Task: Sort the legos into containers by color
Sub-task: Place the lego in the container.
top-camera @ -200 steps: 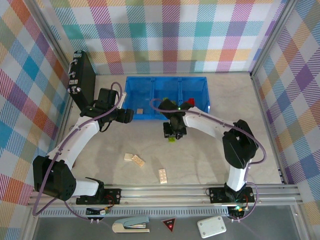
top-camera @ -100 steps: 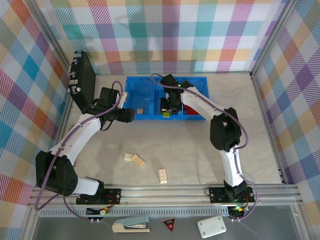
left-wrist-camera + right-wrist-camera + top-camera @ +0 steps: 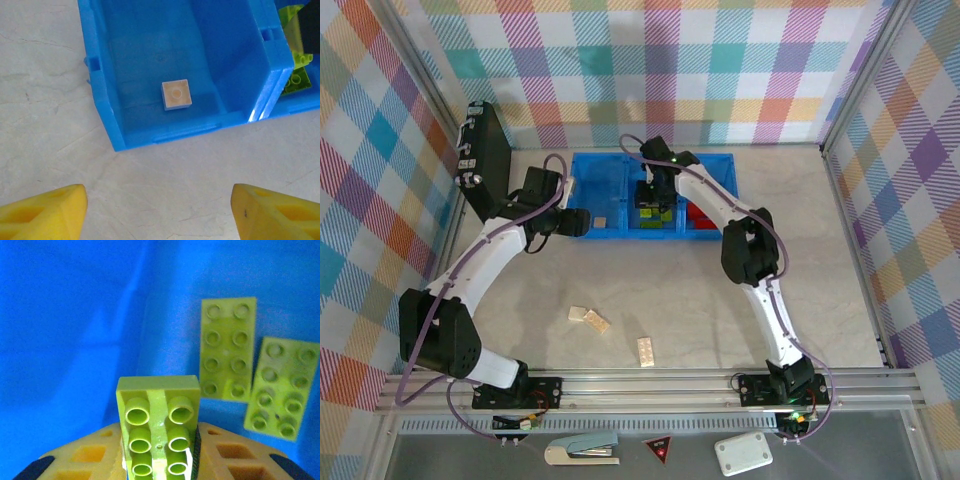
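The blue tray (image 3: 582, 190) lies at the back of the table. My right gripper (image 3: 653, 197) hangs over its middle compartment, shut on a lime green lego (image 3: 159, 422). Below it at least three green legos (image 3: 227, 347) (image 3: 282, 385) lie on the compartment floor (image 3: 75, 340). One cream lego (image 3: 176, 94) sits in the left compartment (image 3: 135, 60), and red legos (image 3: 700, 213) lie in the right one. My left gripper (image 3: 157, 215) stands open over bare table just in front of the tray's left corner. Three cream legos (image 3: 582, 315) (image 3: 597, 323) (image 3: 646, 350) lie on the near table.
A black flat case (image 3: 485, 160) leans at the back left, close to the left arm. Beyond the front metal rail (image 3: 650, 385) lie a stapler (image 3: 582, 452), a red triangle sign (image 3: 659, 449) and a small white box (image 3: 743, 455).
My right gripper has carried the green lego from the table in front of the tray to above the middle compartment. The left gripper has edged slightly toward the tray.
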### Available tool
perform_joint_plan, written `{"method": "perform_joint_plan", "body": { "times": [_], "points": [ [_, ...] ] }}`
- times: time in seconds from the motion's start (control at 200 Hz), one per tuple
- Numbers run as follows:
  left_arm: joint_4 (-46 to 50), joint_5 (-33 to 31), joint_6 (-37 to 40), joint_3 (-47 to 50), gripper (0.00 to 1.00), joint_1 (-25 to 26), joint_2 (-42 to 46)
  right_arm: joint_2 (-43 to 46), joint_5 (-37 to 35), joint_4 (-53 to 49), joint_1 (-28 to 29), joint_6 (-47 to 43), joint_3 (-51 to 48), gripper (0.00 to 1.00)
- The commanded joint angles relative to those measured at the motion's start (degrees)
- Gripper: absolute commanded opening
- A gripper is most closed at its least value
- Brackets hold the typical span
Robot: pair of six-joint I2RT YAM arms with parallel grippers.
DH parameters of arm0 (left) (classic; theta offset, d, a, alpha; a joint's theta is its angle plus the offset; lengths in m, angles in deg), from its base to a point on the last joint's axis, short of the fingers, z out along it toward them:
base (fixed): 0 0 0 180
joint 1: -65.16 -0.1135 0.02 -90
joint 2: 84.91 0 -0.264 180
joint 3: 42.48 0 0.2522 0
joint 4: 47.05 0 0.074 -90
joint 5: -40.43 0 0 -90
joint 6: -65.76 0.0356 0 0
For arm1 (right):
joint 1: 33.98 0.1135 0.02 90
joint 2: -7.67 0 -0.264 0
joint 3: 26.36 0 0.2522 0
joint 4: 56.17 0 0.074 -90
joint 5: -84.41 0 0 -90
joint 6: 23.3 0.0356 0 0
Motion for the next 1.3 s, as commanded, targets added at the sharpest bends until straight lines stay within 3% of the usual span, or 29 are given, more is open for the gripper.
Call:
{"method": "perform_joint_plan", "body": {
  "times": [0.0,0.425,0.74,1.115,1.295],
  "points": [
    [2.06,-1.79,-1.43,-1.40,0.76,-0.70,0.06,-3.10,1.07,0.17,0.02,-2.53,4.71,0.34],
    [3.09,-3.03,-0.95,-2.08,0.77,-0.70,-0.78,-7.94,-0.26,2.77,-0.43,-3.09,7.49,0.35],
    [3.26,-2.07,-0.91,-2.20,0.76,-0.70,-0.85,-4.63,-0.06,1.52,-0.34,-3.23,6.77,0.46],
    [5.17,-2.21,-1.05,-1.11,0.75,-0.45,-0.72,7.47,-0.17,2.73,0.53,-3.02,-6.04,0.47],
    [11.36,-4.68,-2.50,-3.84,0.75,2.04,-2.81,15.14,0.53,4.97,0.95,-1.90,-15.86,0.47]
  ]
}}
